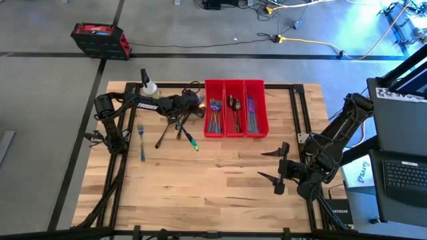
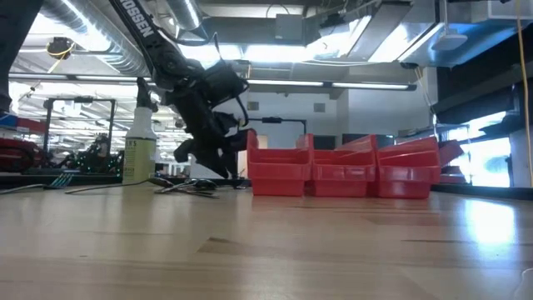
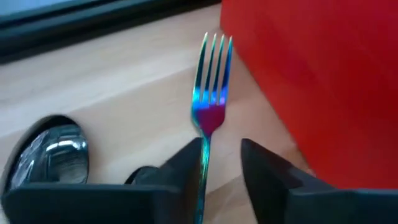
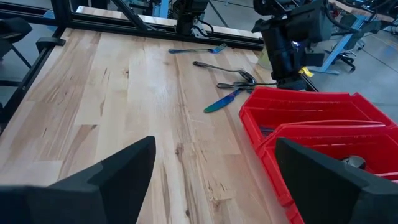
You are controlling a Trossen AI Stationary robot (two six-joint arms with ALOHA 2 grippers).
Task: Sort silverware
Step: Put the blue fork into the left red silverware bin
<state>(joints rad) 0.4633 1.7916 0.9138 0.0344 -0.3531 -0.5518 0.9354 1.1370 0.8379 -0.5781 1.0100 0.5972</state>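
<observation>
**Left gripper over a fork beside the red bins**

Only the left wrist view shows the detail: a fork (image 3: 210, 93) with a blue-to-purple sheen lies on the wood, its handle running between the left gripper's (image 3: 221, 163) two dark fingers, which stand slightly apart and do not look pressed onto it. A shiny spoon bowl (image 3: 51, 152) lies close by, and the red wall of a bin (image 3: 323, 81) rises just beside the fork's tines.

The high view gives the layout instead: three red bins (image 1: 235, 131) side by side near the back of the desk (image 1: 213, 193), each already holding silverware, with the left gripper (image 1: 193, 103) reaching in at their left end. A few loose pieces (image 1: 175, 128) lie scattered to the left of the bins, one fork (image 1: 141, 137) lying apart from them. A spray bottle (image 1: 148, 85) stands at the back left.

The right gripper (image 1: 277, 167) waits wide open over the right side of the desk, well apart from the bins.

The desk is pale wood planking with a black frame; the low view looks past it into a workshop with ceiling lights and ducts.
</observation>
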